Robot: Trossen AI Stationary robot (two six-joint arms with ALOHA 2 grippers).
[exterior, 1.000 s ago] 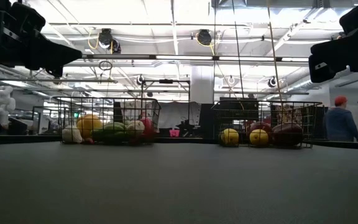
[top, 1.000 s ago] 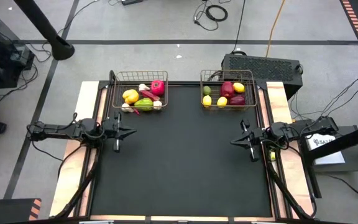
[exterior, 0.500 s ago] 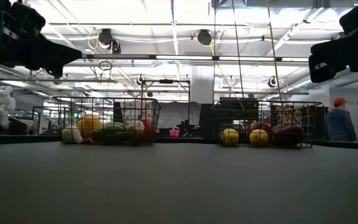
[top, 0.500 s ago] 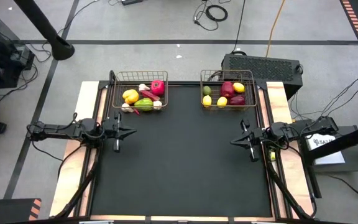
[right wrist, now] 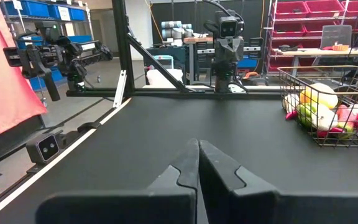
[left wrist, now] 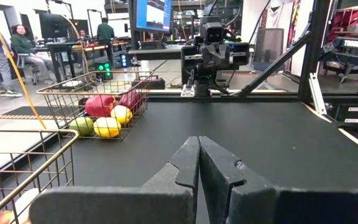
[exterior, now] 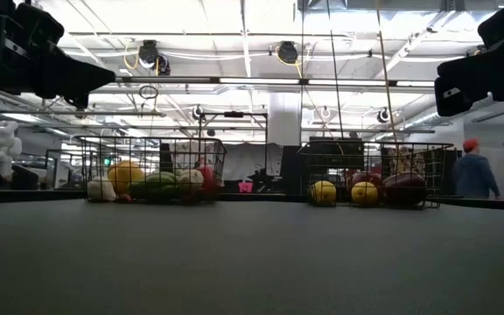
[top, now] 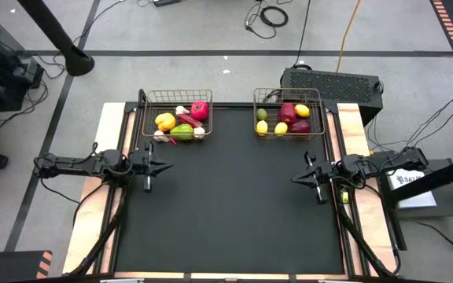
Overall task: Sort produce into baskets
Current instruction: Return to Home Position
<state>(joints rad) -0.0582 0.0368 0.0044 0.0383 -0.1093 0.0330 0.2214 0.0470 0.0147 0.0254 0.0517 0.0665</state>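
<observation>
Between the two pairs of jaws lies the black counter [top: 226, 220], w/ the left arm [top: 93, 166] and right arm [top: 368, 167] at opposite side edges, tips facing each other, well apart. The left jaws are clenched on nothing, fingers [left wrist: 188, 163] pressed together in the left wrist view. The right jaws are the same, fingers [right wrist: 188, 163] shut tight and empty.

The left basket [top: 176, 92] sits near the left jaws, off to one side toward the counter's far edge. The right basket [top: 288, 90] sits likewise beside the right jaws. All produce in view lies inside them: a yellow pepper [top: 165, 121] w/ red and green pieces in the left; lemons [top: 281, 128], a red apple [top: 288, 112] and a lime [top: 262, 114] in the right.

Step in hand, by judgement: homing. Both arms look about parked, so doing it well means settling w/o drift, jaws level, no sweep toward the far edge where a wire corner could catch.

Only the wrist views settle the jaws' state; in the high view they're too small to tell. The low view gives just dark bits of arm at its top corners, but shows both baskets flat on the counter, plus a person [exterior: 472, 171] in the room behind. The high view alone places both arms at once.
</observation>
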